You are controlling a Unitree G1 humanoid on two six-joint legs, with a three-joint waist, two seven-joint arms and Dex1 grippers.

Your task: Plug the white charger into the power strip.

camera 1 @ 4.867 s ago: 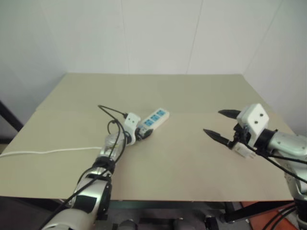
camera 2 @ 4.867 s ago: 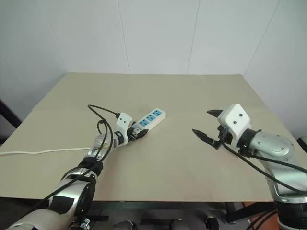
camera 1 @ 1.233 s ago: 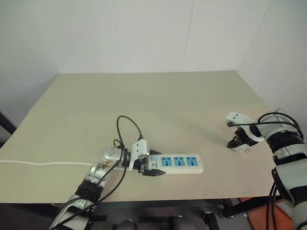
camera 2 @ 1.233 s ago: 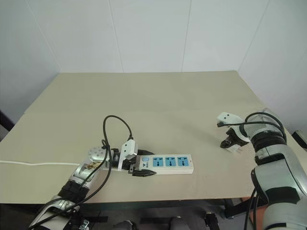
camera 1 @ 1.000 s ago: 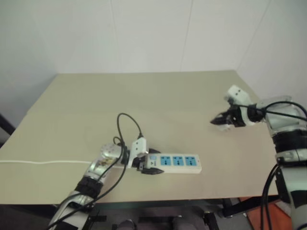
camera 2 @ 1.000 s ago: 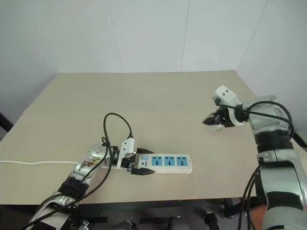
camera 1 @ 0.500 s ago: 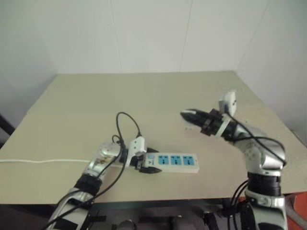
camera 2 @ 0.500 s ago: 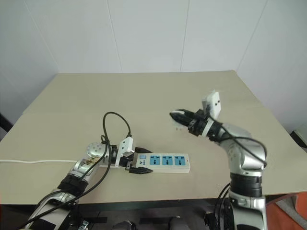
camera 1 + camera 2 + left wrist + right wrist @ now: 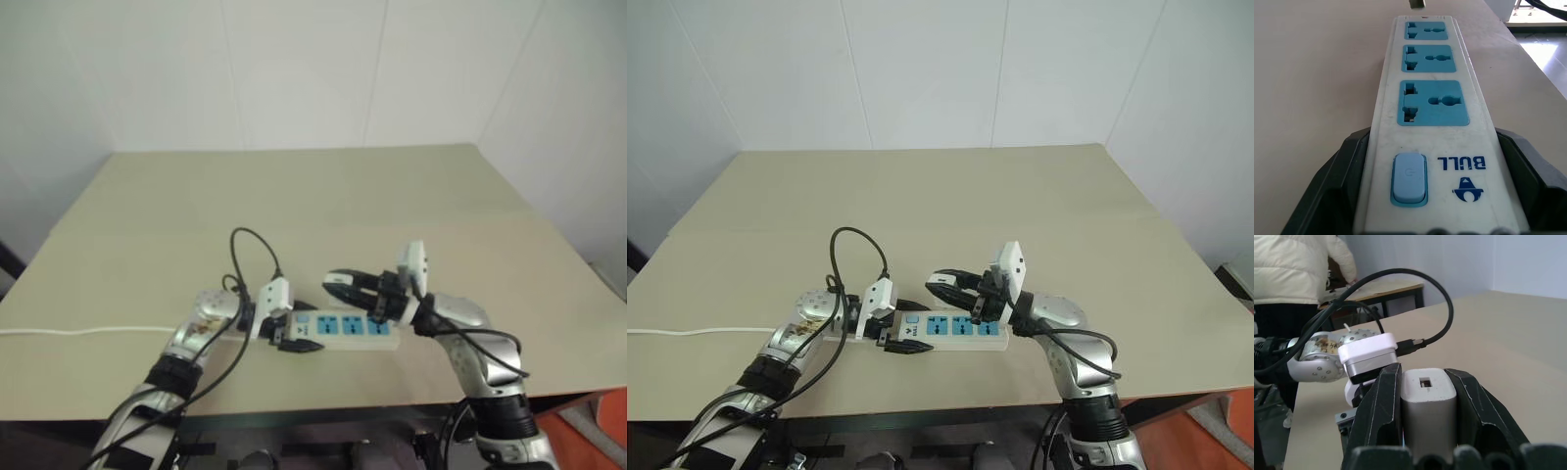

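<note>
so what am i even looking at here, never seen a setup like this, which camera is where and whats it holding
It is a two-armed humanoid robot at a tan table. The two wide pictures come from cameras in its head, looking down over its arms. The two close-ups come from cameras on its wrists. The left gripper is shut on the switch end of the power strip, a white bar with three blue sockets lying on the table. The right gripper is shut on the white charger, held over the strip. A person in a light jacket stands in the background.
</note>
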